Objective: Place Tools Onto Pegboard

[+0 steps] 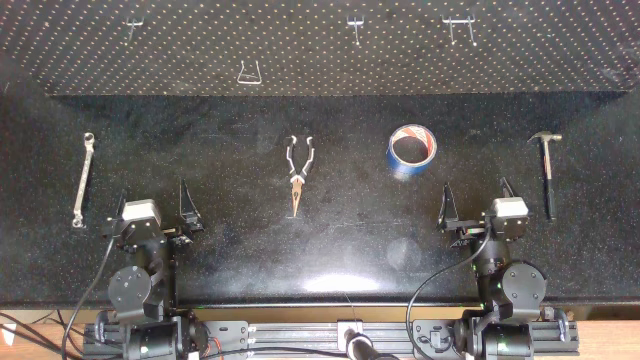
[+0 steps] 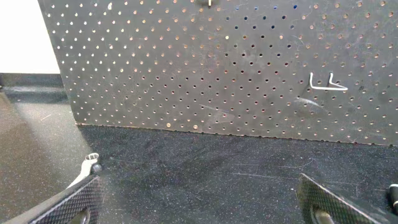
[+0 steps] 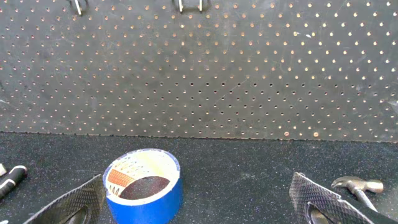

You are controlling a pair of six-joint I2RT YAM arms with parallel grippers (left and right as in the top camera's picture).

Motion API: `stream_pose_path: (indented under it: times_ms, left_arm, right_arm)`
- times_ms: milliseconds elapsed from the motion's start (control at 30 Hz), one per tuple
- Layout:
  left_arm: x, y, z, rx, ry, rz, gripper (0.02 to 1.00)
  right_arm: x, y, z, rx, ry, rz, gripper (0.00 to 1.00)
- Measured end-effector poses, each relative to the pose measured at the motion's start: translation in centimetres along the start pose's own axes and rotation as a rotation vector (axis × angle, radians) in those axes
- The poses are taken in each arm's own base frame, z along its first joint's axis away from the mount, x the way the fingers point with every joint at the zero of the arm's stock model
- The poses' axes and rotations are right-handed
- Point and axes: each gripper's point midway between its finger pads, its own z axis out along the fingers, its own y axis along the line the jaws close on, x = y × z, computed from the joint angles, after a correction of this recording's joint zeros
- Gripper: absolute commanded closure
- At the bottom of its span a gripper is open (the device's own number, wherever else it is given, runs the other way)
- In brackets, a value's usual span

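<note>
Pegboard [image 1: 320, 60] stands upright along the far edge of the tabletop [image 1: 230, 140], with none of the 4 tools hung on it. Those tools lie flat in a row, well apart from one another. A wrench [image 1: 82, 180] is at the far left and a hammer [image 1: 546, 175] at the far right with its head toward the board. Pliers [image 1: 299, 175] lie near the middle, handles toward the board, and a blue tape roll [image 1: 411, 152] sits between pliers and hammer. The left gripper [image 2: 199, 199] sits raised near its base, spread wide with nothing in it, the wrench's ring end just beside one finger. The right gripper [image 3: 199, 193] is likewise wide open and unloaded, with the tape roll close in front. On the board are 4 small fittings: a single hook [image 1: 135, 25], a wire loop [image 1: 249, 73], a short hook [image 1: 354, 28] and a double hook [image 1: 458, 28]. The first pick looks not yet begun. It would probably go best if each arm took the tool nearest it, gripped it at mid-shaft for balance, and kept the hanging end free so it can slip over its hook.
</note>
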Motion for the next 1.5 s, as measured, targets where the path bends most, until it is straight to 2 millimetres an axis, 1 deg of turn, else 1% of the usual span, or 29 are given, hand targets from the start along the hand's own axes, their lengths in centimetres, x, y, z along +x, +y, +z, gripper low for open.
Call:
stream_pose_path:
  times_ms: [1067,1133,1167,1200,1233,1267,1300,1333,1400,1433,1467,1500]
  left_arm:
    - [0.1,0.0,0.0,0.000,0.004,0.000,0.023]
    - [0.8,0.0,-0.1,0.003,0.056,-0.018,0.023]
    - [1.4,0.1,-0.4,-0.005,0.117,-0.033,0.025]
    - [2.8,0.5,-1.3,-0.025,0.237,-0.058,0.023]
    - [3.6,0.8,-2.1,-0.040,0.326,-0.076,0.025]
    - [3.9,1.0,-2.9,-0.055,0.394,-0.089,0.025]
    - [3.2,1.4,-3.6,-0.075,0.442,-0.103,0.025]
    - [2.1,1.6,-3.9,-0.089,0.453,-0.112,0.025]
    - [-0.4,2.4,-5.2,-0.131,0.509,-0.135,0.025]
    - [-2.6,3.2,-6.0,-0.175,0.550,-0.153,0.025]
    - [-4.7,4.1,-6.2,-0.214,0.564,-0.165,0.025]
    - [-5.4,4.4,-6.3,-0.230,0.572,-0.168,0.025]
  right_arm:
    - [0.0,0.0,0.0,0.000,0.000,0.000,0.025]
    - [0.0,0.0,0.0,0.000,0.000,0.000,0.025]
    - [0.0,0.0,0.0,0.000,0.000,0.000,0.025]
    - [0.0,0.0,0.0,0.000,0.000,0.000,0.025]
    - [0.0,0.0,0.0,0.000,0.000,0.000,0.025]
    - [0.0,0.0,0.0,0.000,0.000,0.000,0.025]
    - [0.0,0.0,0.0,0.000,0.000,0.000,0.025]
    - [0.0,0.0,0.0,0.000,0.001,0.000,0.025]
    - [0.0,0.0,0.0,0.000,-0.001,0.000,0.025]
    - [0.0,0.0,0.0,0.000,-0.001,0.000,0.025]
    - [0.0,0.0,0.0,0.000,-0.002,0.000,0.025]
    - [0.0,0.0,0.0,0.000,-0.002,0.000,0.025]
